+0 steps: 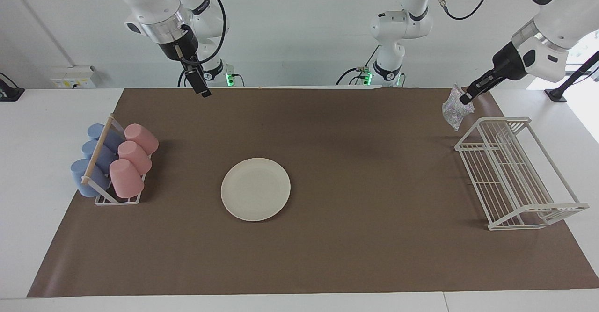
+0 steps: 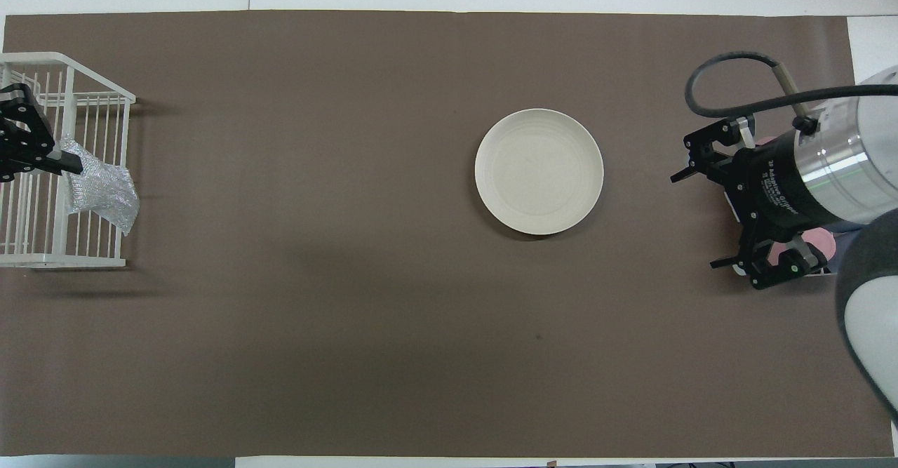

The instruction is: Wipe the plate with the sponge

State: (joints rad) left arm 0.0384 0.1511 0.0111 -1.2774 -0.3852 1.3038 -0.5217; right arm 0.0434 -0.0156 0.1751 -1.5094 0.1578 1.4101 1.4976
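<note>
Sponge (image 1: 455,106) pinched in left pincer (image 1: 464,99), upper right of frame, dangling soft and light; better gripped mid-waist. Right pincer (image 1: 205,93) released, moving. Plate (image 1: 255,189) stiff, possibly slippery

A white wire rack (image 1: 517,174) and a stand of pink and blue cups (image 1: 113,162) flank the brown mat (image 1: 355,251).

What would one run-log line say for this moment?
left gripper: shut on silvery speckled sponge, above white wire rack | right gripper: open, moving | round cream plate: unwiped
</note>
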